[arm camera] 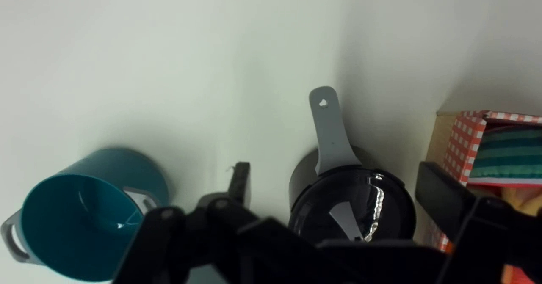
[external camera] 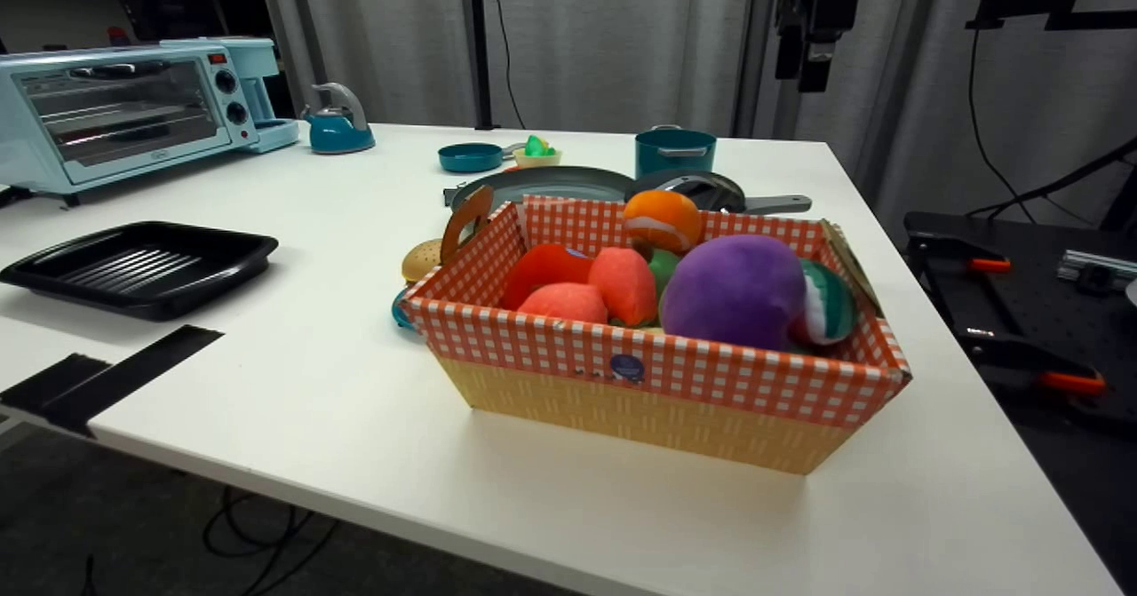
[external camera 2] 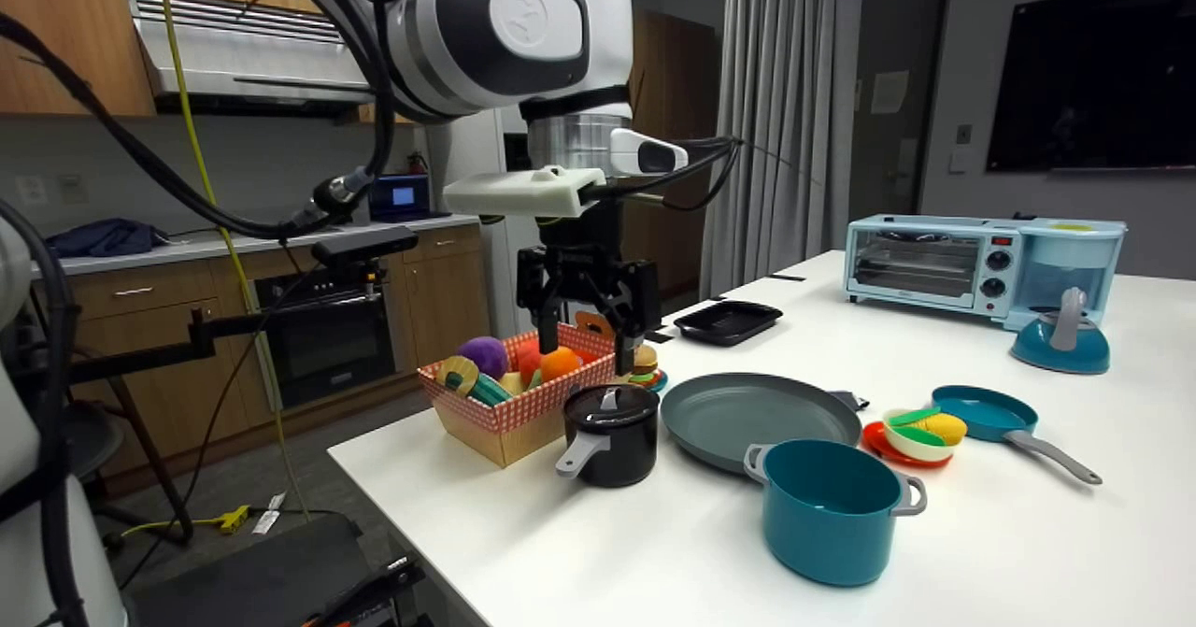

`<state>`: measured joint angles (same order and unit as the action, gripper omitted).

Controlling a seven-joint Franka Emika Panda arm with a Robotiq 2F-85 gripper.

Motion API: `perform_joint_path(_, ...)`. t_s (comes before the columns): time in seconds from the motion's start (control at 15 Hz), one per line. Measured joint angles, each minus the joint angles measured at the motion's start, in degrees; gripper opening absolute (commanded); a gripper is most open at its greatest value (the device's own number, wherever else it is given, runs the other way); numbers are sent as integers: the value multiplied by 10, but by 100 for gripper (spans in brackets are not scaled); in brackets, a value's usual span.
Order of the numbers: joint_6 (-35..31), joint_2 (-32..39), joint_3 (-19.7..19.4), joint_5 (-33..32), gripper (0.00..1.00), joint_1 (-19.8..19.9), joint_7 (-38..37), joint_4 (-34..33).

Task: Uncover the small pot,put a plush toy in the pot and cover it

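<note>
Well, the black two-fingered gripper point(external camera 2: 589, 345) hangs above the white table point(external camera 2: 691, 552), its fingers point(arm camera: 442, 199) spread wide apart. In the wrist view, the small black cylindrical pot point(external camera 2: 624, 451) shows between those fingers. Its glossy black lid point(arm camera: 360, 199), with a little grey grip on top, sits in place, and a long grey handle point(arm camera: 332, 136) juts from the pot's side. The pot stands just beside a flared basket point(external camera: 675, 385), red-and-white checked above and straw-patterned below. The rounded bright orange plush toy point(external camera: 662, 220), marked with a pale stripe, lies in that basket, high in the heap near the wall on the pot's side, and shows in both exterior views. Near it are a big round purple plush point(external camera: 733, 290) and two coral-coloured plushes point(external camera: 622, 287). On the pot's other side lies a wide, shallow dark grey pan point(external camera 2: 761, 417). Close to this pan stands a larger teal-blue two-handled pot point(external camera 2: 832, 529), mouth upward. Farther off are a teal-blue frying pan point(external camera 2: 981, 409) and a light-blue toaster oven point(external camera 2: 925, 267).
</note>
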<state>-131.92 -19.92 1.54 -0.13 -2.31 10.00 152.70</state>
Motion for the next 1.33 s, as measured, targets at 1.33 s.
perform_joint_path(1.33,0,230,30,-26,100,-22,86,-156)
